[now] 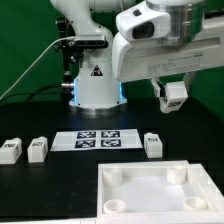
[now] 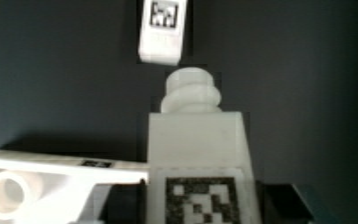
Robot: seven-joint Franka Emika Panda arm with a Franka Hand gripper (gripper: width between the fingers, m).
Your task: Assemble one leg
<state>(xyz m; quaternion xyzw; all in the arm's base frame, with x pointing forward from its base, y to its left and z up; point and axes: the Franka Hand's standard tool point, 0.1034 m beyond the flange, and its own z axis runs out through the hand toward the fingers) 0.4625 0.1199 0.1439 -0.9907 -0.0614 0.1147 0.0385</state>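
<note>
My gripper hangs in the air at the exterior view's right, shut on one leg, a small white post with a marker tag. In the wrist view the held leg stands between my dark fingers, its rounded peg end pointing away and its tag towards the camera; my gripper is closed on its sides. The held leg is above the table, past the far edge of the large white square panel. A corner of the panel with a round socket shows in the wrist view.
Three more legs lie on the black table: two at the exterior view's left, one beside the marker board. One leg shows beyond the held one in the wrist view. The robot base stands behind.
</note>
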